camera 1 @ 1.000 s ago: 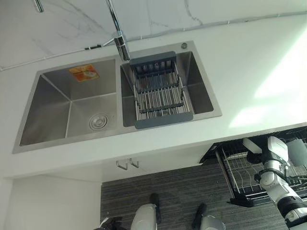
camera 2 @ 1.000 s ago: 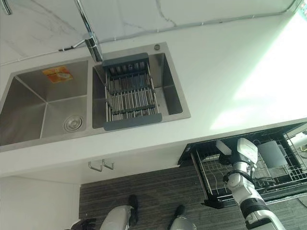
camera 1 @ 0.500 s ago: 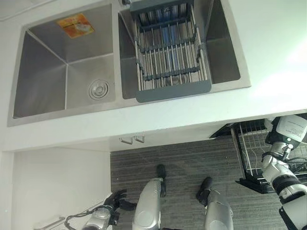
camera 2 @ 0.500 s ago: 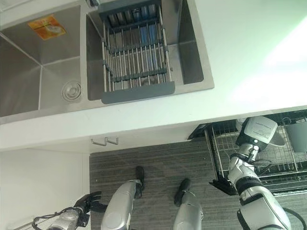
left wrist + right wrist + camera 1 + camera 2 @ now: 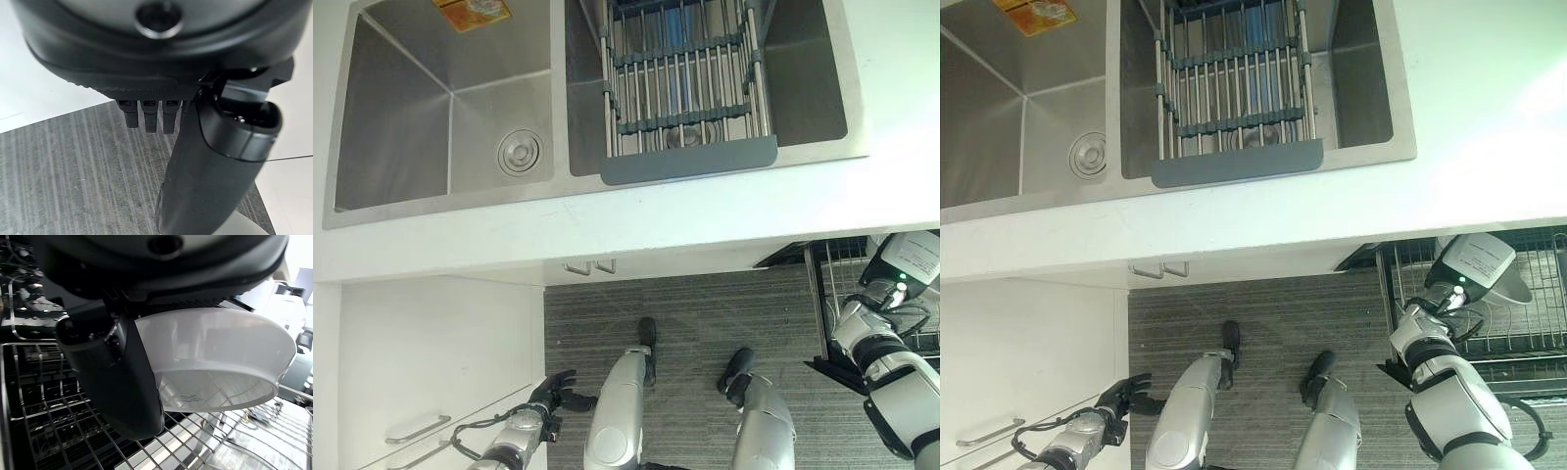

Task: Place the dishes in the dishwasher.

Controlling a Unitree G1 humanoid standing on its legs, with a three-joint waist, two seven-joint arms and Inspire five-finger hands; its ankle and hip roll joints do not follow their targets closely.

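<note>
Going left to right. My left hand is hanging low by the cabinet front, over the grey floor, fingers loosely extended, holding nothing, idle.

Above it, the double sink with its drain, then the wire drying rack over the other basin. Compared with a second ago the whole view has slid: the sink is now running off the top edge and more floor is showing. That is my head tilting down, not things moving. The rack looks empty of dishes from here, though its far end is cut off.

Far side: my right hand is gripping a white bowl, thumb across its wall, over the dishwasher rack that is pulled out under the counter. The arm has kept reaching into that rack across the last second, so I'm judging this as the placing step, bowl not yet released.

Bowl itself: plain white, smooth, shallow, tilted on its side with the foot ring facing the wrist camera, just above the wires. Looks clean and slippery, so I'm seating it between wires before letting go.
</note>
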